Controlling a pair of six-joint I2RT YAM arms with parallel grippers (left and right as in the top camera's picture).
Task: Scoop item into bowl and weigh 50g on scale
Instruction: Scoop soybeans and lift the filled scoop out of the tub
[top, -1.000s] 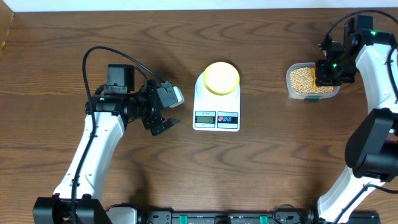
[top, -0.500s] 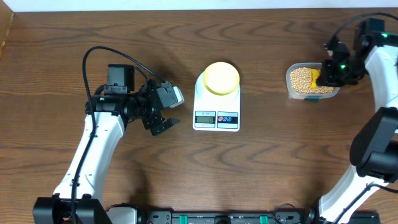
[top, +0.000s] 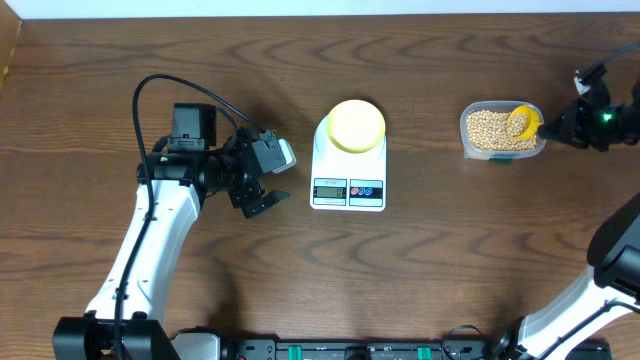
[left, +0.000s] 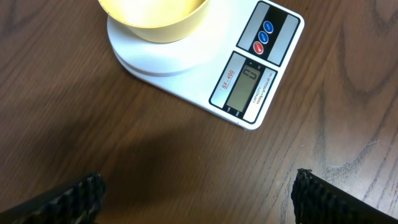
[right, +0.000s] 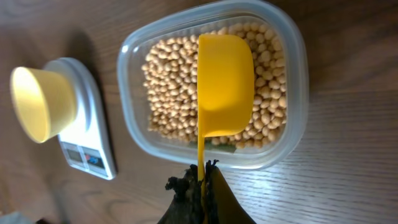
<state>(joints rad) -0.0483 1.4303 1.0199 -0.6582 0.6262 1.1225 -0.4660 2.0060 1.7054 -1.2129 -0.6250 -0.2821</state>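
Tan beans (top: 486, 130) (right: 168, 81) fill a clear tub (top: 468, 146) (right: 292, 124) at the right. The pale-yellow bowl (top: 356, 125) (left: 155, 15) (right: 37, 102) stands on the white scale (top: 348, 190) (left: 249, 81) (right: 87, 149) at the table's middle. My right gripper (top: 552, 126) (right: 202, 173) is shut on the thin handle of a yellow scoop (top: 520, 120) (right: 224, 87). The scoop's cup sits over the beans at the tub's right end. Left of the scale, my left gripper (top: 275, 178) (left: 196, 199) hangs open over bare wood with nothing in it.
The scale's display (left: 244, 87) and three round buttons (left: 264, 36) face the table's front. A cable (top: 170, 85) loops above the left arm. The right arm (top: 610, 120) reaches in from the right edge. Bare wooden table (top: 450, 260) lies all round.
The right arm has drawn back to the right, off the tub, uncovering the scoop among the beans. The left arm and the scale have not moved.
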